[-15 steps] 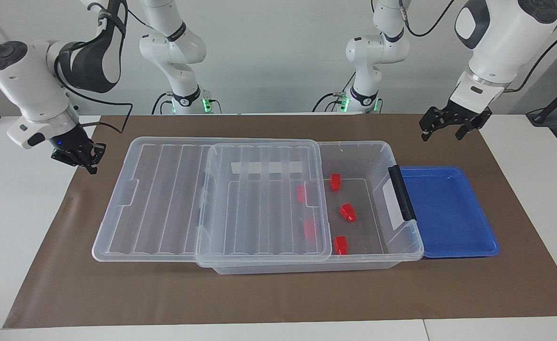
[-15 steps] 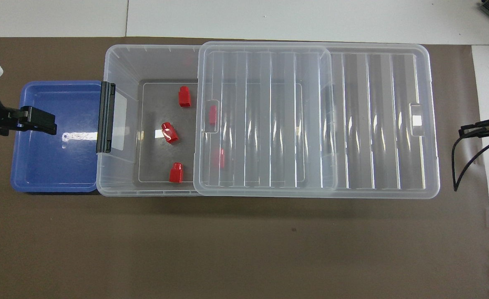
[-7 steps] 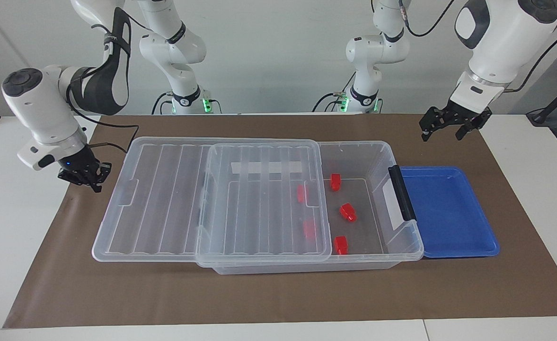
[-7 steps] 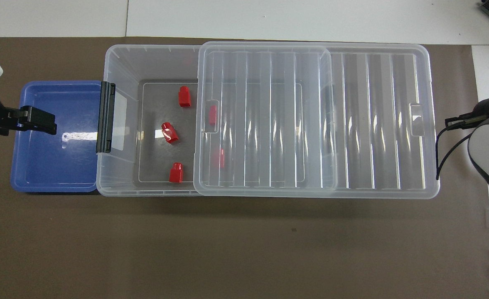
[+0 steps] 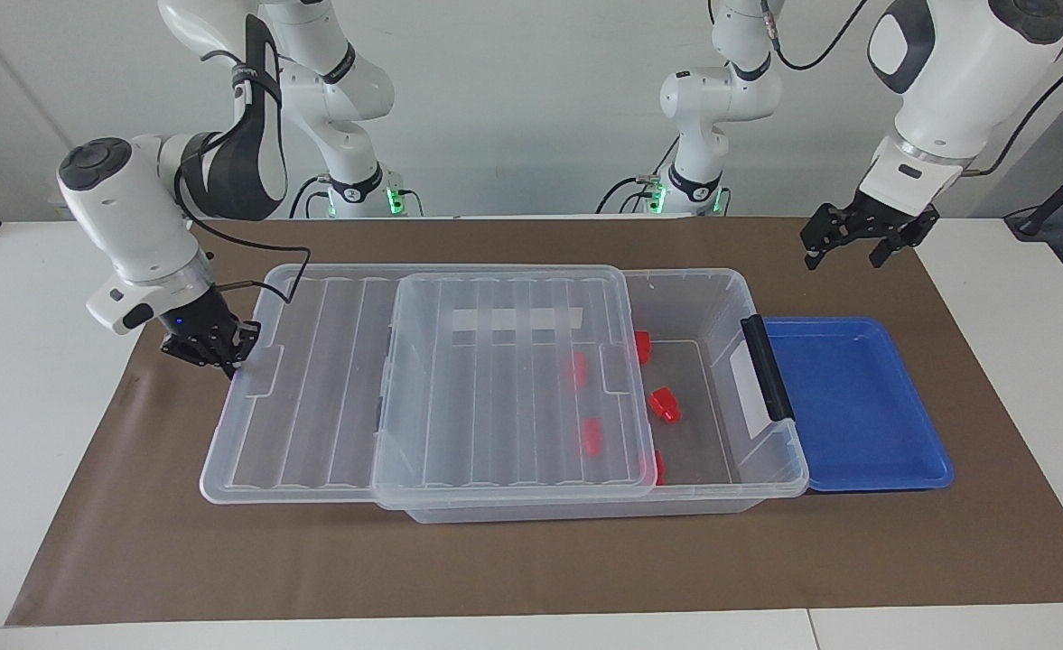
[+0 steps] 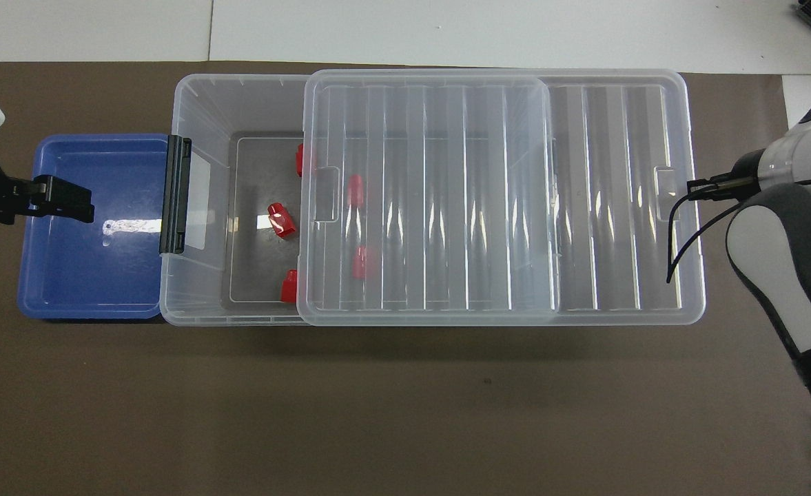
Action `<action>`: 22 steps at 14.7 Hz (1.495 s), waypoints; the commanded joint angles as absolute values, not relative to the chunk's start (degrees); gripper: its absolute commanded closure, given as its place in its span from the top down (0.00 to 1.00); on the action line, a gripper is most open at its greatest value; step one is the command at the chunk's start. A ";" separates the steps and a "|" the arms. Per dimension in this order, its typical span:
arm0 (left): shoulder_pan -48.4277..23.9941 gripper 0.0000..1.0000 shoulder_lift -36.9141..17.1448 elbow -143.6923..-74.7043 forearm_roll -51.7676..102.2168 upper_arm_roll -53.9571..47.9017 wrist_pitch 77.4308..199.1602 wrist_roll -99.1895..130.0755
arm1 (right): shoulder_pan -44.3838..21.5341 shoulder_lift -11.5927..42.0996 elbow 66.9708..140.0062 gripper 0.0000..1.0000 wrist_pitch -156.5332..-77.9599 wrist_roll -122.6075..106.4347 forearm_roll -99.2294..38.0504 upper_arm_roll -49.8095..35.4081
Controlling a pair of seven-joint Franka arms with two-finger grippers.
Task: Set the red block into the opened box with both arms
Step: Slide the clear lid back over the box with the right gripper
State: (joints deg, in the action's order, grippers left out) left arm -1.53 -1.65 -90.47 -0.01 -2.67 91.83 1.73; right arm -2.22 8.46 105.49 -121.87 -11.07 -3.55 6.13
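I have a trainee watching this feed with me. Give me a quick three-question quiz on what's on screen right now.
1. How many red blocks lie in the box, counting those under the lid?
2. The right end effector is: A) at the lid's end toward the right arm; B) inside the box; C) over the blue tray.
3. True or false: the left end effector is shut on a red block.
Key: 1) five; 2) A; 3) false, it is open and empty.
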 commanded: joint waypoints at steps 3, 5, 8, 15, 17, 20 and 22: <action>-0.97 1.00 -1.85 -90.26 -1.05 -3.08 92.55 0.88 | -5.79 8.88 105.29 0.00 -122.96 -5.63 -4.92 5.80; -0.97 1.00 -1.85 -90.26 -1.05 -3.08 92.55 0.97 | -7.20 8.88 105.29 0.00 -122.96 -3.96 -4.92 5.80; -0.97 1.00 -1.85 -90.26 -1.05 -3.08 92.55 0.88 | -9.92 8.88 105.38 0.00 -122.96 -0.28 -4.92 5.71; -0.97 1.00 -1.85 -90.35 -1.05 -3.08 92.55 0.97 | -14.59 8.88 105.56 0.00 -123.75 5.89 -6.15 5.71; -0.97 1.00 -1.85 -90.35 -1.05 -3.08 92.55 0.97 | -15.29 8.88 105.56 0.00 -123.84 5.98 -6.85 5.71; -0.97 1.00 -1.85 -90.35 -1.05 -3.08 92.55 0.97 | -15.47 8.88 105.64 0.00 -123.75 6.06 -8.87 5.63; -1.05 1.00 -1.85 -90.35 -1.05 -3.08 92.64 0.97 | -16.17 8.79 105.82 0.00 -123.66 6.06 -9.22 5.36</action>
